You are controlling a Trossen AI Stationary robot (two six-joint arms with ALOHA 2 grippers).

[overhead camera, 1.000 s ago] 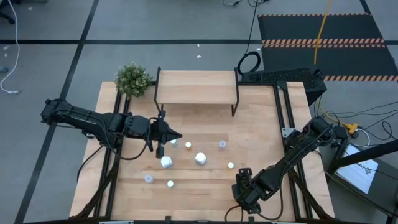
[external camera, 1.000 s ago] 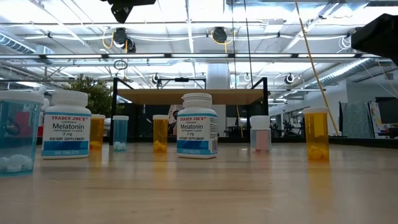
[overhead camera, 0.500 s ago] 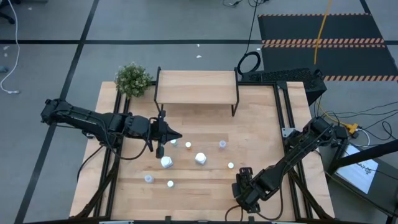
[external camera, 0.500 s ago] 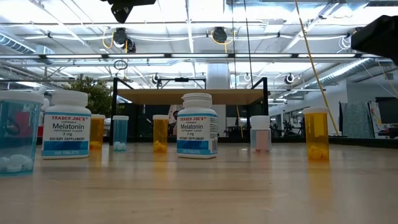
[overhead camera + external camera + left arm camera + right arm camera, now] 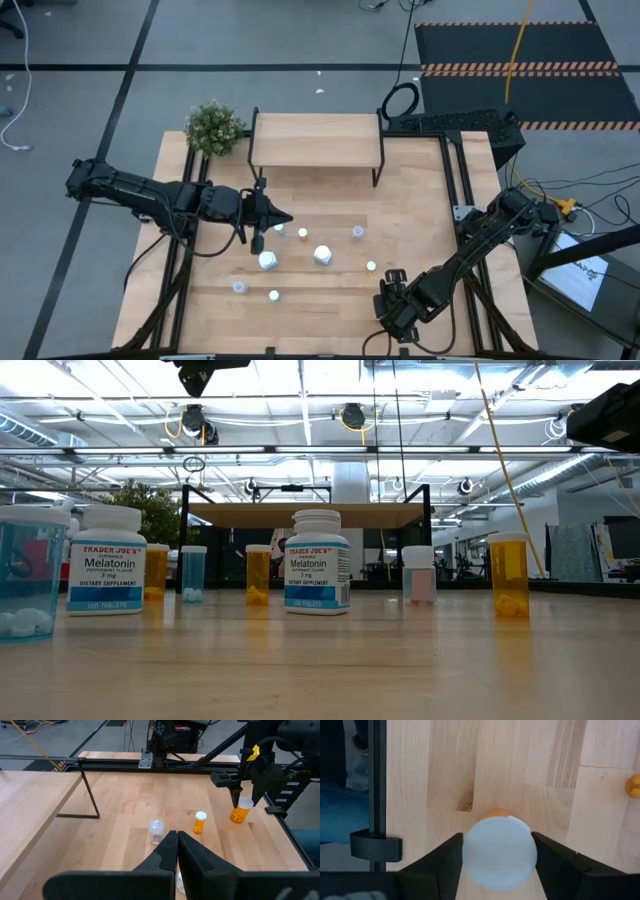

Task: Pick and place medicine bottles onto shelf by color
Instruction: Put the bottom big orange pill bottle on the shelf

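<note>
Directly under right gripper (image 5: 498, 851): upright orange bottle (image 5: 499, 851).

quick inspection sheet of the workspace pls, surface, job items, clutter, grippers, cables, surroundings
surface: light wood table, bare at the far right.
job's things: shelf at the far edge, nothing on it; medicine bottles standing loose mid-table, among them two white Melatonin bottles, orange ones and a pale blue one.
clutter: potted plant by the shelf's left end.
grippers: left gripper shut, empty, above the bottles; right gripper at the near edge, fingers either side of the white cap of an orange bottle, contact unclear.
cables: yellow cable and black cable coil on the floor beyond the table.
surroundings: grey floor, striped black mat.
</note>
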